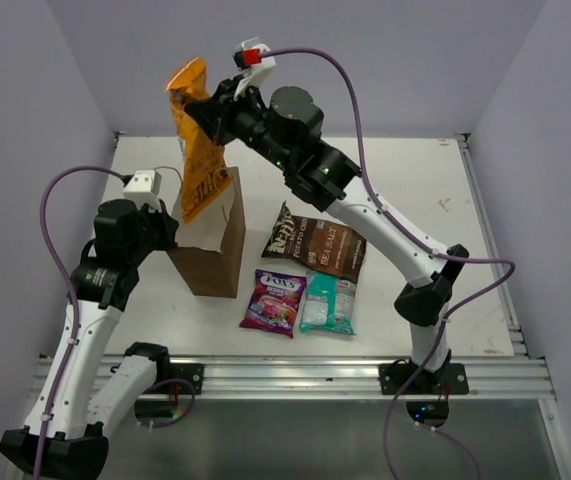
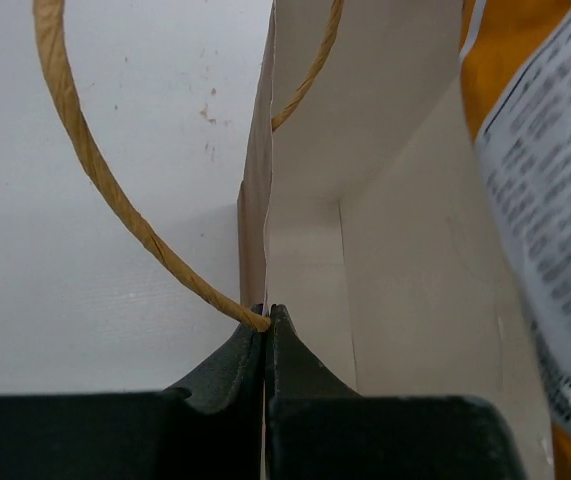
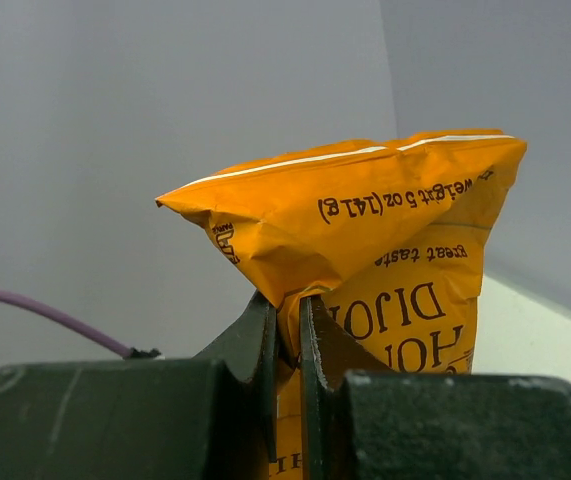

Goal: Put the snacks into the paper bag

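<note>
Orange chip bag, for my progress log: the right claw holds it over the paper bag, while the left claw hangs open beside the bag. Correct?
No. The left claw is shut on the rim of the paper bag, per the left wrist view. The right claw does hold the orange chip bag over it.

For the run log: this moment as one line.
left fingers shut on paper bag rim | right fingers holding orange chip bag above bag | three snacks on table
</note>
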`<state>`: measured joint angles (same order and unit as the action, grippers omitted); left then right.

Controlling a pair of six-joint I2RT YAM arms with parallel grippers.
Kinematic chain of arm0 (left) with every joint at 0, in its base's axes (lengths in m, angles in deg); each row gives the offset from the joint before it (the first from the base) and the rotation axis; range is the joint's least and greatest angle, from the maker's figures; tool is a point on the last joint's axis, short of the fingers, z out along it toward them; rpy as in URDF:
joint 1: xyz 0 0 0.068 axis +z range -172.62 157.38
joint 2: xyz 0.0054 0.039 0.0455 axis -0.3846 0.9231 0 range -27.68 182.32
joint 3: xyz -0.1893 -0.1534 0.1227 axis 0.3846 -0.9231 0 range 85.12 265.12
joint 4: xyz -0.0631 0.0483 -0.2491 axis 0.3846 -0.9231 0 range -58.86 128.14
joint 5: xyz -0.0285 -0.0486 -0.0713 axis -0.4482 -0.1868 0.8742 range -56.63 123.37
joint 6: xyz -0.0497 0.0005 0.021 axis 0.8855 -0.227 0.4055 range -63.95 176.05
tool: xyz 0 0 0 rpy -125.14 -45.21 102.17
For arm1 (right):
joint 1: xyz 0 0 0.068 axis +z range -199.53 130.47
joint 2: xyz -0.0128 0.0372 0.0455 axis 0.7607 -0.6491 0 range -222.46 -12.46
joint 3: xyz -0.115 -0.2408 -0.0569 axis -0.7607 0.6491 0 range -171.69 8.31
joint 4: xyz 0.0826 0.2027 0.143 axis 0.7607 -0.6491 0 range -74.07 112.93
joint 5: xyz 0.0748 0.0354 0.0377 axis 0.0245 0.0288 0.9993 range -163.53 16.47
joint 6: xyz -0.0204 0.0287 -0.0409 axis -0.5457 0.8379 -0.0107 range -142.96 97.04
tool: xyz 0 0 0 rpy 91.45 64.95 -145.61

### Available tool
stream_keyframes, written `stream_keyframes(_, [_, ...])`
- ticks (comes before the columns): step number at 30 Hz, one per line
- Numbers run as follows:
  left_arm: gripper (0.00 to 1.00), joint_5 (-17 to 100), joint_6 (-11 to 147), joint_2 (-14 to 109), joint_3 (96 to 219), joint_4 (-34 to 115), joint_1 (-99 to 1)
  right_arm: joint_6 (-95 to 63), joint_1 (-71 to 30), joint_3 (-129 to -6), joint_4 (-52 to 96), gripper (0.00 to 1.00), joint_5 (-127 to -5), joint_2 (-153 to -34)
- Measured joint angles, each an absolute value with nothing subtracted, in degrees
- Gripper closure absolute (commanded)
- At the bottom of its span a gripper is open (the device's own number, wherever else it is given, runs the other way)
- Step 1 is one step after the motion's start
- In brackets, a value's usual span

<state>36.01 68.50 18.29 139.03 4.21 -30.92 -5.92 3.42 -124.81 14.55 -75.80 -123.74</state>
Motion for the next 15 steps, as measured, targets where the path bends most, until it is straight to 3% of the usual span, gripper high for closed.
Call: stream_keyframes(15, [1.0, 35.7, 68.5, 16.4, 138.0, 4.4, -30.9, -7.0, 6.4, -107.3, 13.7, 1.0, -79.6, -115.1])
